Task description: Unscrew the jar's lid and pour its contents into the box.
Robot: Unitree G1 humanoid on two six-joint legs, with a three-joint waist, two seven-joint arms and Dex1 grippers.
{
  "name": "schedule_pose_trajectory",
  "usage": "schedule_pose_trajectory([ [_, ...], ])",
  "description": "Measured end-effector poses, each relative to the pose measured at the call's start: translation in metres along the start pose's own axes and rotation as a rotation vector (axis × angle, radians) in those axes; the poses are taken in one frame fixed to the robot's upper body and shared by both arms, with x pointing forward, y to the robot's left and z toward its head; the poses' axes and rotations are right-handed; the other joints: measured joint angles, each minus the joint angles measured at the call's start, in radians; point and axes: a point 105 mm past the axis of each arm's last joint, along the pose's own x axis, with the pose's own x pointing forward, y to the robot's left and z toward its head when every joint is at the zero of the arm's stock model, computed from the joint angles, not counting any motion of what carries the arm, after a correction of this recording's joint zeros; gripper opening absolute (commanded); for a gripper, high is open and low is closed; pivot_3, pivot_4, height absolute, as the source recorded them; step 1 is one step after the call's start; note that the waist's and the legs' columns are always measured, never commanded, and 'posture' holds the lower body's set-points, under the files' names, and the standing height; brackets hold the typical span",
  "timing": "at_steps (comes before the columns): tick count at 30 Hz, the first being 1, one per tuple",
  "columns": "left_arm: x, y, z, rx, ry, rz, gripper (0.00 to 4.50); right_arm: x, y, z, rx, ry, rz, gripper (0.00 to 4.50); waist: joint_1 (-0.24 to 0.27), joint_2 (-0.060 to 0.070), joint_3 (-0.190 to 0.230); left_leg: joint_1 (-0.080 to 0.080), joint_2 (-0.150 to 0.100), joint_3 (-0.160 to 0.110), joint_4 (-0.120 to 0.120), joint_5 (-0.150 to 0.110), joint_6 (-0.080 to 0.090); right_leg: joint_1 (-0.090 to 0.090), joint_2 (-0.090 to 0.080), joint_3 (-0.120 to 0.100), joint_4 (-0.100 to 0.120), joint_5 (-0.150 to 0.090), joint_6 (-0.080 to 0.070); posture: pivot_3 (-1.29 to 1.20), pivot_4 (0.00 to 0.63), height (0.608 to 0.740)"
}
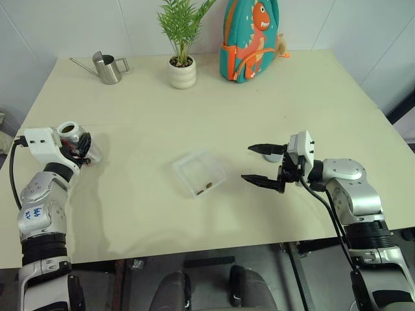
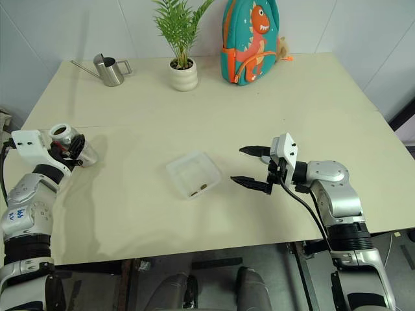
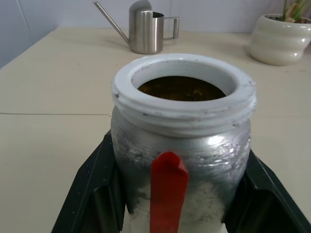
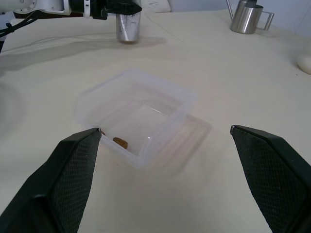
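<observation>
The left gripper (image 1: 83,146) clamps the open jar (image 3: 181,145), red stripe (image 3: 168,191) facing the wrist, standing at the table's (image 1: 259,116) left edge. The right gripper (image 1: 266,165) gapes empty beside the box (image 1: 199,173) holding brown pieces (image 4: 120,141). No readable writing.

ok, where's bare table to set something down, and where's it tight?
Bare: the wide stretch between the box and the plant pot, and right of the right gripper. Tight: the back edge, with watering can, pot and backpack.
</observation>
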Motion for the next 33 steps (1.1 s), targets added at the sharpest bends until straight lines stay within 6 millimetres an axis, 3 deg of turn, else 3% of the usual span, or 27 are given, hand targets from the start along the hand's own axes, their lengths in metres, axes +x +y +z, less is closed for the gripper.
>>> schedule_pose_trajectory([
  [5, -0.003, -0.001, -0.008, -0.022, -0.001, -0.007, 4.48, 0.002, 0.0, -0.001, 0.016, -0.002, -0.01, 4.5, -0.001, 0.0, 0.0, 0.0, 0.001, 0.0, 0.0, -0.001, 0.0, 0.0, 0.0, 0.0, -0.001, 0.0, 0.0, 0.0, 0.15, 0.74],
  [13, -0.013, 0.005, -0.014, -0.018, 0.007, -0.01, 4.48, 0.003, 0.0, 0.001, 0.023, -0.008, -0.01, 4.5, -0.001, 0.0, 0.0, 0.0, 0.002, 0.002, 0.0, -0.004, 0.001, -0.001, 0.0, 0.0, -0.001, 0.0, 0.0, 0.0, 0.15, 0.74],
  [21, -0.043, 0.004, -0.016, 0.074, 0.059, -0.133, 4.48, 0.006, 0.004, 0.005, 0.046, -0.031, -0.011, 4.5, -0.002, 0.0, 0.0, 0.001, 0.004, 0.005, 0.0, -0.007, -0.001, -0.002, 0.001, -0.003, -0.003, 0.0, 0.0, 0.0, 0.15, 0.74],
  [28, -0.088, 0.02, -0.03, 0.23, 0.256, -0.268, 4.48, 0.002, 0.007, 0.0, 0.09, -0.024, -0.021, 4.5, -0.006, 0.0, 0.0, 0.001, 0.006, 0.008, 0.0, -0.012, -0.001, -0.004, 0.001, -0.004, -0.004, 0.0, -0.001, 0.0, 0.15, 0.74],
  [33, -0.116, 0.019, -0.039, 0.336, 0.375, -0.397, 4.48, -0.006, 0.005, -0.003, 0.083, 0.013, -0.006, 4.5, -0.009, 0.001, 0.0, 0.001, 0.008, 0.01, 0.0, -0.015, -0.001, -0.006, 0.0, -0.004, -0.005, -0.001, -0.002, 0.0, 0.15, 0.74],
])
